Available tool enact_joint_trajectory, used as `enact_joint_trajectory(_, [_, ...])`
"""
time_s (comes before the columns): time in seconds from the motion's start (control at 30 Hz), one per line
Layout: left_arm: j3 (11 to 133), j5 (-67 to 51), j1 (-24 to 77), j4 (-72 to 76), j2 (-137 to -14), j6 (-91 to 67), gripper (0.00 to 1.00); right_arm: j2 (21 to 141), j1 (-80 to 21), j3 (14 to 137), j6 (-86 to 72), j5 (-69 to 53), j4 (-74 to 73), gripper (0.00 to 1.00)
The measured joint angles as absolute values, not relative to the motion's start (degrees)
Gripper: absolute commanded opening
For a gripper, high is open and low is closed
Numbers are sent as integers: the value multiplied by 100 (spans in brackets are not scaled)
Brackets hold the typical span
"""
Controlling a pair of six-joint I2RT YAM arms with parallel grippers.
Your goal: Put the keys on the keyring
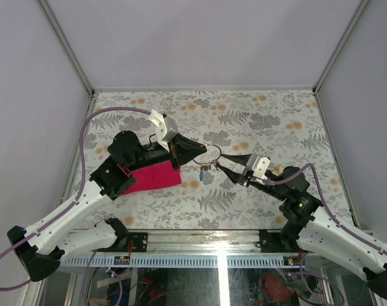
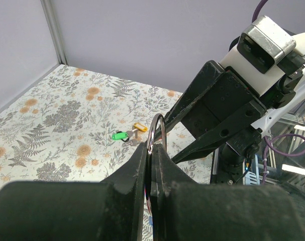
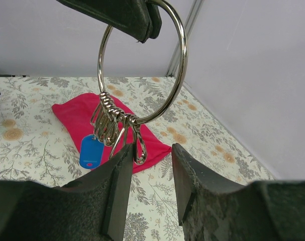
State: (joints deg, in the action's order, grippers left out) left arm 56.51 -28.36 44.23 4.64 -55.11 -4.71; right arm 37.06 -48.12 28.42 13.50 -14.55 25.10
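Note:
The keyring is a large silvery ring with a cluster of small wire loops and a blue-tagged key hanging from it. My left gripper is shut on the ring's top and holds it above the table; its fingers show at the top of the right wrist view. My right gripper is open, its jaws just below and beside the hanging loops without touching them. A green key and a yellow key lie together on the table. In the top view the grippers meet mid-table at the ring.
A magenta cloth lies on the floral table under the left arm; it also shows in the right wrist view. The right arm's gripper body fills the space just beyond the ring. Grey walls enclose the table.

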Motion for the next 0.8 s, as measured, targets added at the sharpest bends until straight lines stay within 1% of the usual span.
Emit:
enact_joint_trajectory(0.13, [5651,-2836,4423,464,-5511,-471,0,3704,-4812,2842,1352,-1452,2510,37])
enact_joint_trajectory(0.23, [5651,-2836,4423,464,-5516,-471,0,3686,-4812,2842,1350,-1452,2510,36])
enact_joint_trajectory(0.8, [5651,-2838,4423,464,-5570,-471,0,3739,-4812,2842,1347,-1450,2519,38])
